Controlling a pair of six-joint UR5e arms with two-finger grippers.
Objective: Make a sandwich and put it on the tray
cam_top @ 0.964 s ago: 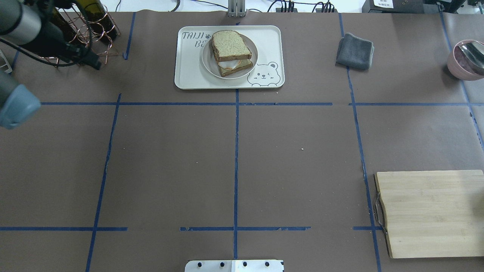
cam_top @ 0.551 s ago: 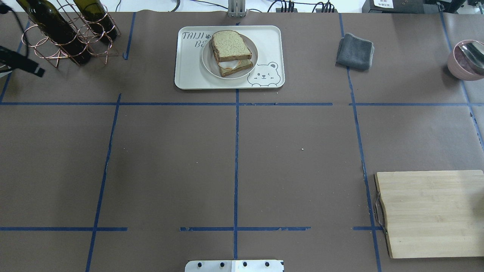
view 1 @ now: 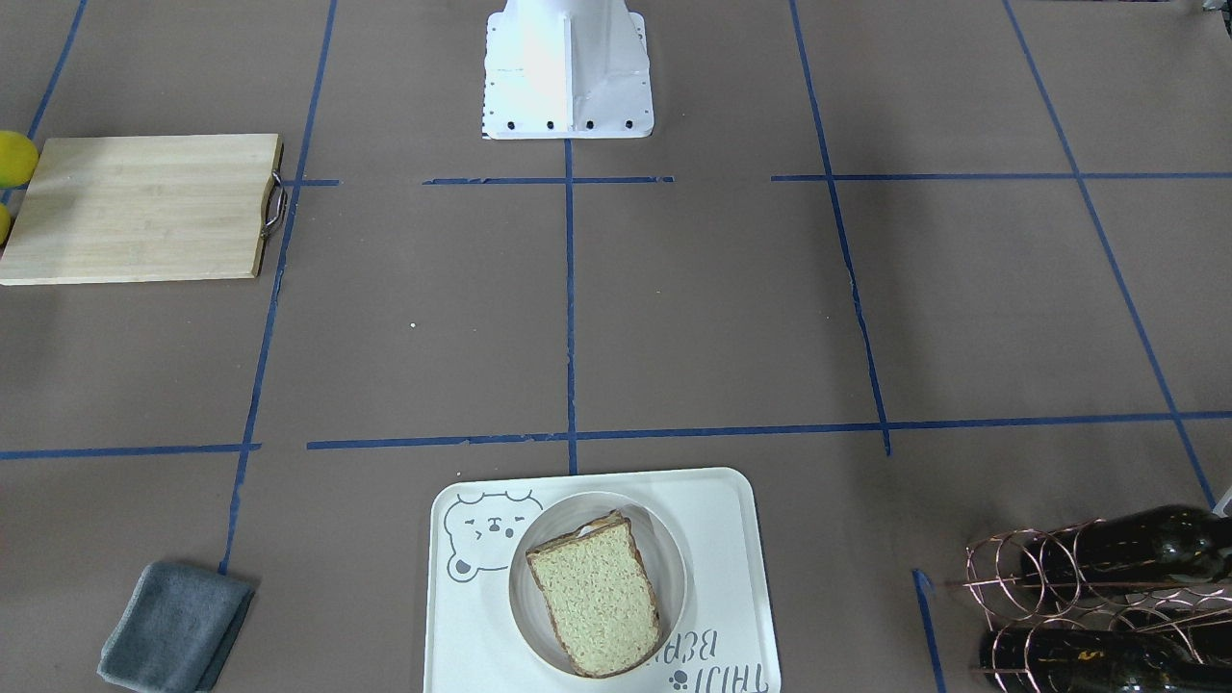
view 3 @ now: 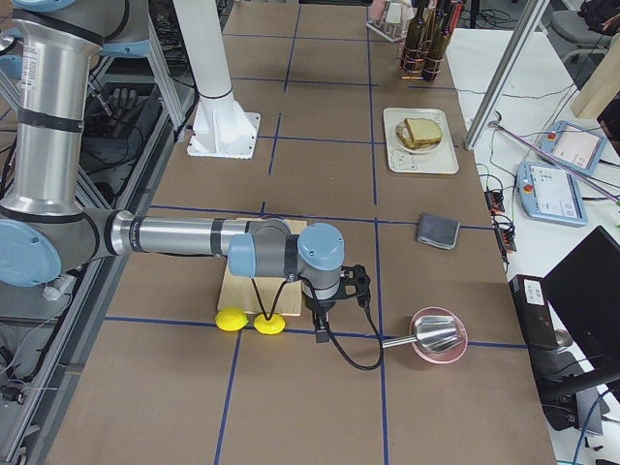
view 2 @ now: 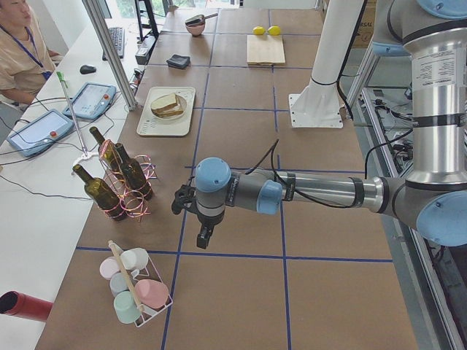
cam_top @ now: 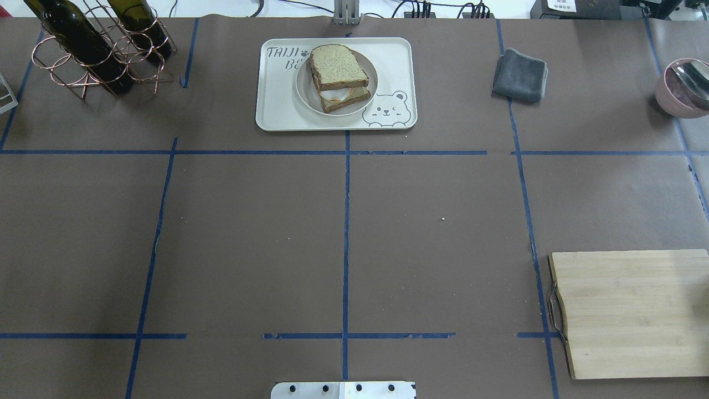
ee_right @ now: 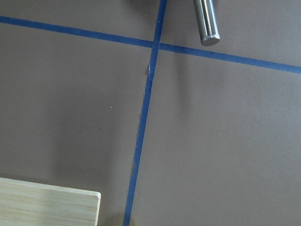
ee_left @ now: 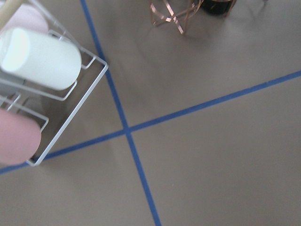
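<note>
Sandwich (view 1: pixel 597 594) sits on a round plate (view 1: pixel 671 563) on the tray (view 1: pixel 741 539) in the front view, its top slice skewed; any knock could slide it off. Overhead, the left arm seen by the wine rack (cam_top: pixel 105 61) a second ago has left the view. In the side views, left gripper (view 2: pixel 203 239) and right gripper (view 3: pixel 320 329) hang over the surface (view 2: pixel 241 284), far from the tray; I cannot tell whether they are released or clenched.

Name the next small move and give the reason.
Probably none beyond parking: the sandwich sits stacked on the plate on the tray, and the left gripper and right gripper hang far from it.
</note>
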